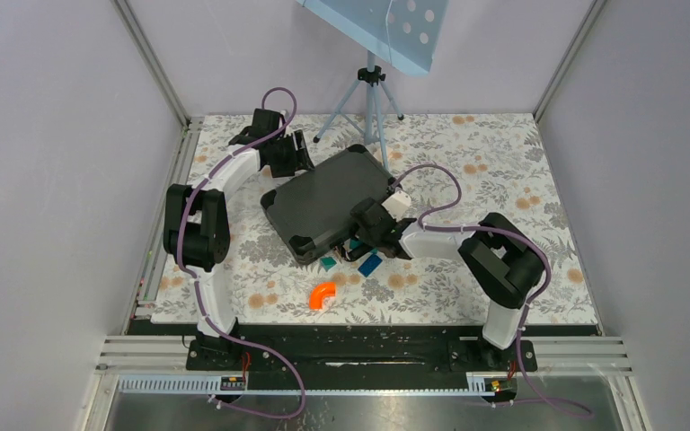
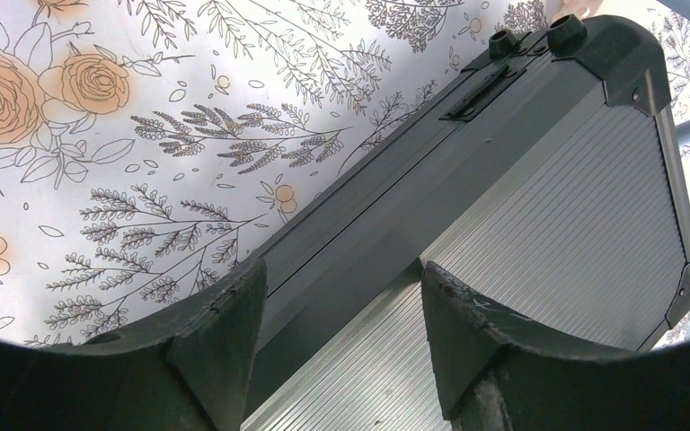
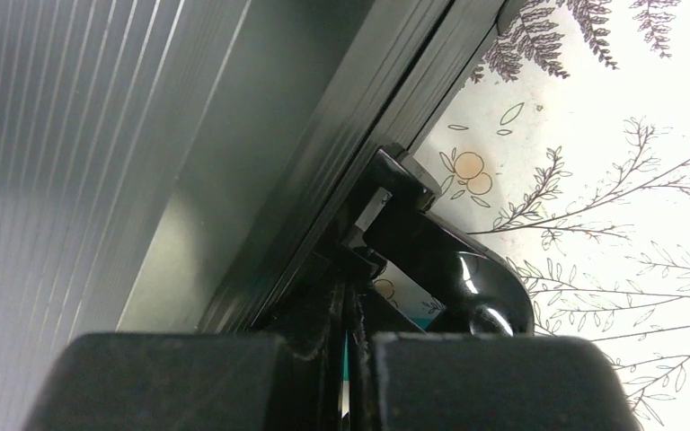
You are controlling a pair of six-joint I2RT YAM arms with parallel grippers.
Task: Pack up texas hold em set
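The texas hold em set shows as a closed black ribbed briefcase point(image 1: 328, 197) lying flat and skewed on the flowered table. My left gripper point(image 1: 292, 162) is at the middle of the case's far left edge. In the left wrist view this gripper point(image 2: 341, 296) is part shut, its fingers gripping the hinged back edge of the case point(image 2: 548, 206). My right gripper point(image 1: 368, 220) sits at the near right edge. There the gripper point(image 3: 349, 278) is shut, its tips against the case's rim point(image 3: 99, 135) beside the glossy black handle point(image 3: 454, 260). Chips and cards are hidden.
An orange curved piece point(image 1: 322, 294) lies in front of the case. A teal block point(image 1: 328, 263) and a blue block point(image 1: 370, 264) sit at its near edge. A tripod point(image 1: 370, 99) carrying a light blue perforated panel point(image 1: 386, 27) stands right behind the case.
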